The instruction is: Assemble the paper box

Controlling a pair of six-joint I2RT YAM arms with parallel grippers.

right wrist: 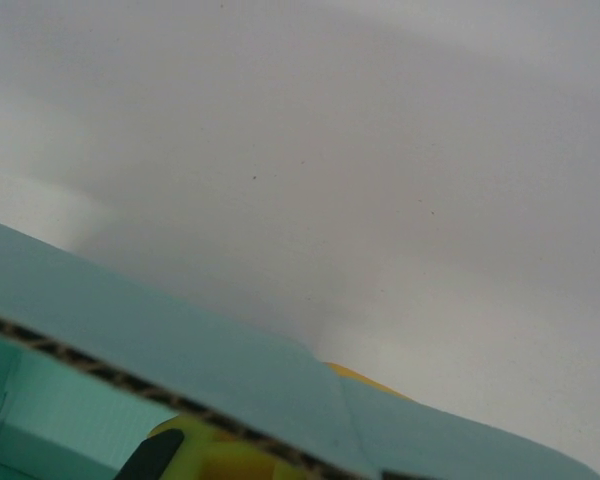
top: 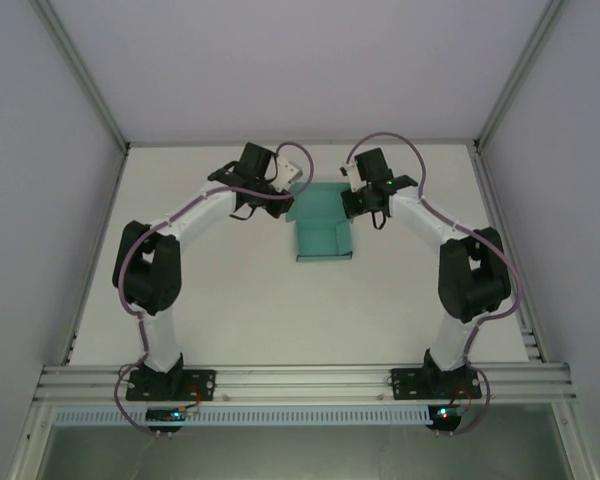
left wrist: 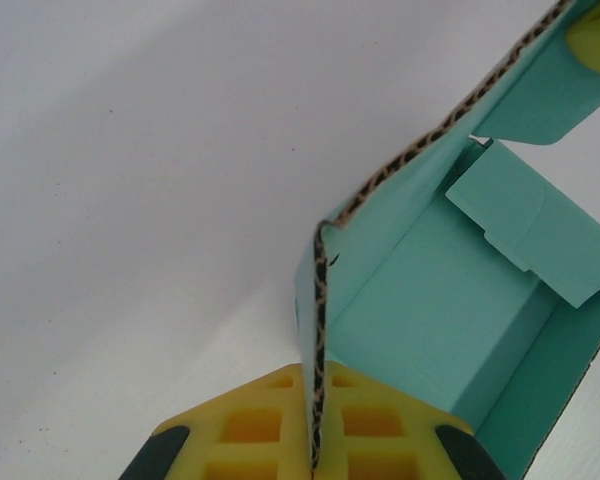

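The left gripper (top: 292, 183) is clamped on the left wall of the teal box (top: 323, 232). The box sits just above frame centre, open side up, long axis running top to bottom. The right gripper (top: 352, 190) is pinched on its right edge.

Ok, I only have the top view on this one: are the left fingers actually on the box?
Observer: Yes. In the left wrist view the left fingers are shut on the box, with a side wall's raw edge pinched between them.
Operator: And the right?
Observer: The right fingers clamp another wall, with yellow showing on both sides of the card.
Operator: Anything inside the box?
Observer: A flap is folded inward at its far end.
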